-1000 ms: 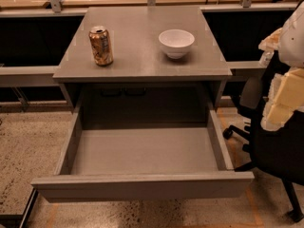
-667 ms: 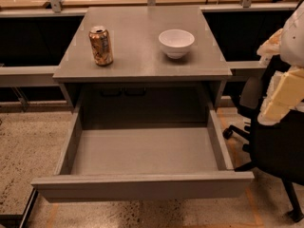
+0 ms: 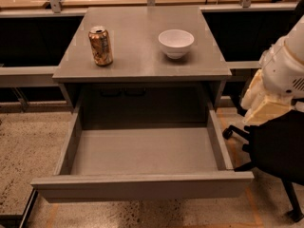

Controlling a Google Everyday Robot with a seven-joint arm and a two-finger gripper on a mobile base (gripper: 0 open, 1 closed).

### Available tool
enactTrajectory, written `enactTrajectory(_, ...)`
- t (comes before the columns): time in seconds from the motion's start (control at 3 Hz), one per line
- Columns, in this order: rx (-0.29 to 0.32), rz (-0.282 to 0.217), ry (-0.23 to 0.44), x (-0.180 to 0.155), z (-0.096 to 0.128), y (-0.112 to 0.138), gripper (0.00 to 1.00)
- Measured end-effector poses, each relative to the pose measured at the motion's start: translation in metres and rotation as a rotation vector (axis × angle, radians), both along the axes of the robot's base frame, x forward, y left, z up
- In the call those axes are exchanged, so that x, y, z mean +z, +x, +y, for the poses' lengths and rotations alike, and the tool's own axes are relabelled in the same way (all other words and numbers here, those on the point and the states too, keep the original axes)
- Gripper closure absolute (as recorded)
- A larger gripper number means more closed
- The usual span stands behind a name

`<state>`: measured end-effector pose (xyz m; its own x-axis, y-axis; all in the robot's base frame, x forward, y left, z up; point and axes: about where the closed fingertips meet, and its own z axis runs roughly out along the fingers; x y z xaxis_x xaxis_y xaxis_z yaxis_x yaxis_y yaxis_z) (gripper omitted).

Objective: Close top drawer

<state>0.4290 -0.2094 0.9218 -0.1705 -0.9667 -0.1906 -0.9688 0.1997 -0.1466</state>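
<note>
The top drawer (image 3: 142, 186) is a wide shallow grey box with a plain flat front panel. It is pulled far out of the grey cabinet (image 3: 142, 72) and its inside is empty. My gripper (image 3: 262, 104), a cream-coloured piece under the white arm, hangs at the right side of the cabinet. It is beside the drawer's right wall, above floor level, and does not touch the drawer.
A drink can (image 3: 100, 45) and a white bowl (image 3: 175, 42) stand on the cabinet top. A black office chair (image 3: 278, 148) stands on the floor to the right, under the arm. Dark shelving runs behind the cabinet on both sides.
The arm and gripper have moved a little to the left, closer to the drawer's right side. The drawer, can and bowl have not moved.
</note>
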Motion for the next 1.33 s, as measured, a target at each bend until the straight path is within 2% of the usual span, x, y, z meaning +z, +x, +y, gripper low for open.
enactTrajectory(0.33,0.030,0.081,-0.019,-0.064,-0.001,-0.019,0.87)
enactTrajectory(0.67,0.030,0.105,-0.026,-0.076,-0.002,-0.026,1.00)
enactTrajectory(1.0,0.055,0.154,-0.062,-0.094,0.005,-0.024,1.00)
enactTrajectory(1.33,0.072,0.244,-0.059,-0.134,0.015,-0.030,1.00)
